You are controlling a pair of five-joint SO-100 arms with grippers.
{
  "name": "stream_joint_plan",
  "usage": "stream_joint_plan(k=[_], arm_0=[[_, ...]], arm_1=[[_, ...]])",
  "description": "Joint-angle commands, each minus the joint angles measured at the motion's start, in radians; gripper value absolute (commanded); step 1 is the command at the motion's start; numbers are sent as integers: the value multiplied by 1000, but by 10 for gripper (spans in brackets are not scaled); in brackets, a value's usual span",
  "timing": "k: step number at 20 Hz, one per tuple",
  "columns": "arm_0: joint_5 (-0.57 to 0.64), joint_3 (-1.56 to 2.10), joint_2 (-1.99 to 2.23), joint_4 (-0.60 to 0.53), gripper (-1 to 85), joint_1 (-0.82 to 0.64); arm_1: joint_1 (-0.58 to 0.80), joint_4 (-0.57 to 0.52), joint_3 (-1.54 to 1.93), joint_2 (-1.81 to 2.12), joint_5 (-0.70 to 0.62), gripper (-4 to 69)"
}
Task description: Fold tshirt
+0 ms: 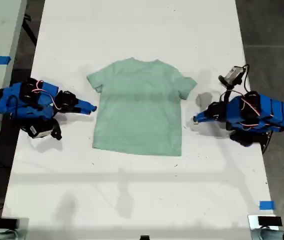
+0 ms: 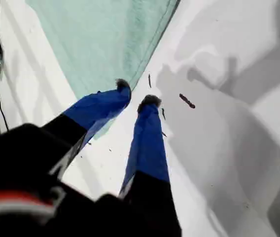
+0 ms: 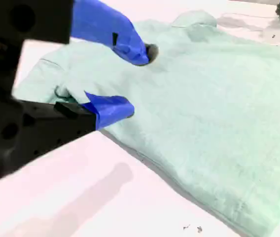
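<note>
Exterior view first, from the near edge: the white counter point(image 1: 132, 200) carries soft grey shadows, and a small patch of blue tape point(image 1: 266, 205) sits well nearer than the tshirt point(image 1: 139, 107), off toward the exterior view's right. Dark grey floor point(image 1: 272, 30) shows beyond the counter's edge on that same side.

The tshirt lies flat and spread out at mid-counter, collar toward the far end and hem toward us, both short sleeves out.

Our first gripper point(image 1: 195, 120) is low on the counter just beside the tshirt's side seam, on the exterior view's right. In the first wrist view its jaws point(image 2: 136, 96) are parted only narrowly and hold nothing; one tip sits at the cloth's edge, the other over bare counter.

Our second gripper point(image 1: 93, 107) is at the tshirt's opposite side. In the second wrist view its jaws point(image 3: 139, 81) are partly open around the near sleeve without pinching it.

Beyond the tshirt the counter runs on bare and white.
</note>
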Motion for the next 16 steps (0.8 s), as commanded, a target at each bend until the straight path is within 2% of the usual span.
stream_joint_plan(k=[1,12,16], arm_0=[[106,9,107,-14,1,-121],[109,3,109,-18,1,-138],[74,-29,104,-120,1,-118]], arm_1=[[-31,-6,0,6,-212,12],[-49,8,-9,8,-181,12],[-51,26,-95,0,-178,12]])
